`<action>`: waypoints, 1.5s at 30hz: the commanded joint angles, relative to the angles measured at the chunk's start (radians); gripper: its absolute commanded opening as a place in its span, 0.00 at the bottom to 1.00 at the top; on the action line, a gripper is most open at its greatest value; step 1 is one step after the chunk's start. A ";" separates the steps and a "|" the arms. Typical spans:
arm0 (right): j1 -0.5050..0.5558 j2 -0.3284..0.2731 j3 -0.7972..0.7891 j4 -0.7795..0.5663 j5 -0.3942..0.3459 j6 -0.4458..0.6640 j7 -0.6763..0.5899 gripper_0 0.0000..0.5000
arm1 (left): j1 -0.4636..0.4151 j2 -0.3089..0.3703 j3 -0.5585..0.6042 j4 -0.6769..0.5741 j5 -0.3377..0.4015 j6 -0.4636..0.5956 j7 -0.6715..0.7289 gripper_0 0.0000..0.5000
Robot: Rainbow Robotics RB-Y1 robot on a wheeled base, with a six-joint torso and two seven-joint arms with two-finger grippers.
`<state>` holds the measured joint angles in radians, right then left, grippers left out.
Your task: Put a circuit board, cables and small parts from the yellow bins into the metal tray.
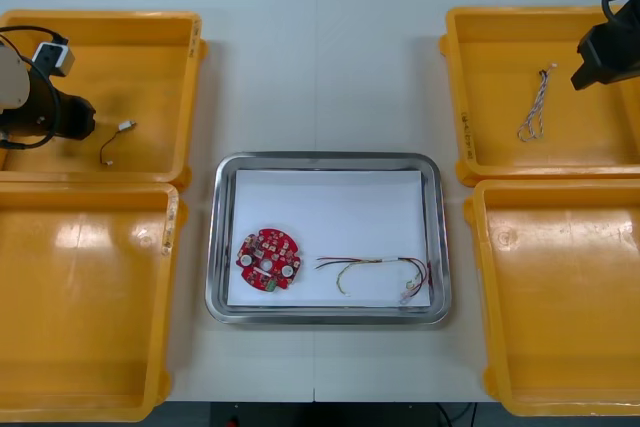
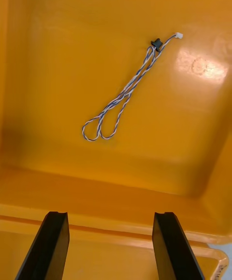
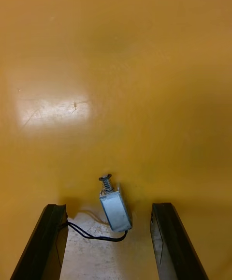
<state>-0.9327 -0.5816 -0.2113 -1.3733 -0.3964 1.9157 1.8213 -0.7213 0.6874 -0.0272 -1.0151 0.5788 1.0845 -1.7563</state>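
Left of the tray (image 1: 328,159), the left gripper (image 3: 108,207), spread like the right gripper (image 2: 110,214) opposite, straddles a likely light, rigid metal part (image 3: 116,211); pinch its body.

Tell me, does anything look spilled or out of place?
Nothing stands out. The circuit board and red and yellow cable lie inside the metal tray. Left gripper, jaws open, hangs over the small metal part; right gripper, also open, near the twisted cable.

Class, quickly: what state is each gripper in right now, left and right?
Left gripper: open, straddling the small metal part, not gripping it.
Right gripper: open, empty, short of the twisted blue and white cable.
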 commanded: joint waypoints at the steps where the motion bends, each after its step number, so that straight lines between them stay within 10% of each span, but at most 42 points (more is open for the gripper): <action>1: -0.092 0.029 -0.072 0.036 0.062 0.004 -0.050 1.00 | -0.043 -0.005 -0.016 0.016 0.013 -0.023 -0.055 0.65; 3: -0.109 0.036 -0.085 0.062 0.079 0.004 -0.057 1.00 | -0.043 -0.005 -0.016 0.020 0.016 -0.028 -0.055 0.00; 22: -0.152 0.068 -0.100 0.220 0.108 -0.173 -0.281 1.00 | -0.043 0.012 0.003 0.007 0.024 0.038 -0.060 0.00; 45: -0.233 0.068 -0.126 0.510 0.143 -0.512 -0.304 1.00 | -0.043 0.015 0.119 -0.415 -0.157 0.624 -0.046 0.00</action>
<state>-1.0962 -0.5172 -0.3137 -0.8818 -0.2644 1.4365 1.5602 -0.7359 0.6877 0.0727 -1.3576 0.4348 1.6605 -1.7563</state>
